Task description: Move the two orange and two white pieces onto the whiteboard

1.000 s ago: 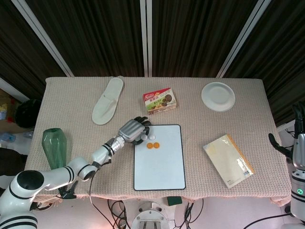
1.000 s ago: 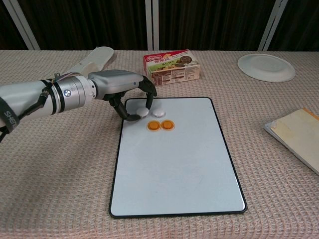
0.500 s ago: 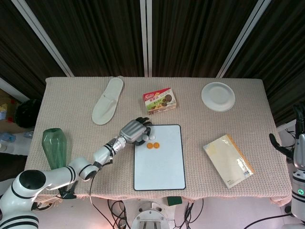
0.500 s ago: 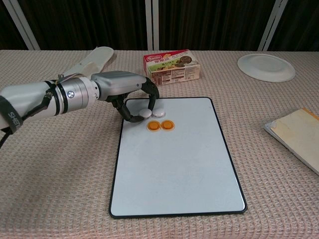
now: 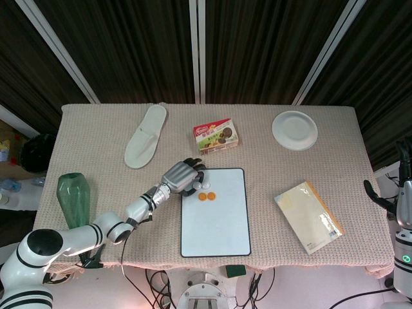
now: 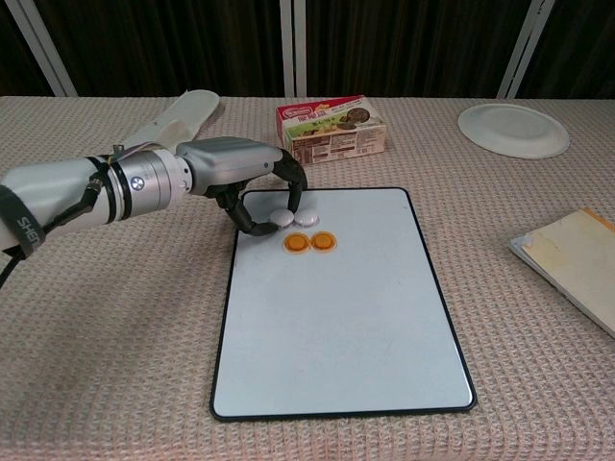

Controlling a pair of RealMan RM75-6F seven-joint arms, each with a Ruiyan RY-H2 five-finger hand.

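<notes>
From above, in the head view, the left hand [image 5: 181, 175] lies at the upper left corner of the whiteboard [image 5: 216, 219], fingers curled over that corner. Two orange pieces [image 5: 206, 196] sit side by side on the board just below the hand, and a white piece [image 5: 199, 187] shows beside the fingertips. Further back on the table [image 5: 90, 148] lie a white slipper [image 5: 145, 136], a cookie box [image 5: 216, 134] and a paper plate [image 5: 294, 130]; a green vase [image 5: 72, 198] stands at the left edge and a yellow envelope [image 5: 308, 216] lies to the right. The right hand [image 5: 403, 172] hangs off the table's right side, holding nothing, its fingers apart and pointing up.

At table height, the chest view shows the left hand [image 6: 245, 181] with thumb and a finger closed around one white piece [image 6: 281, 219], which rests on the whiteboard [image 6: 336, 317]. A second white piece [image 6: 307, 219] lies touching or just beside it, and the two orange pieces [image 6: 310, 242] lie just in front, all near the board's far left corner.
</notes>
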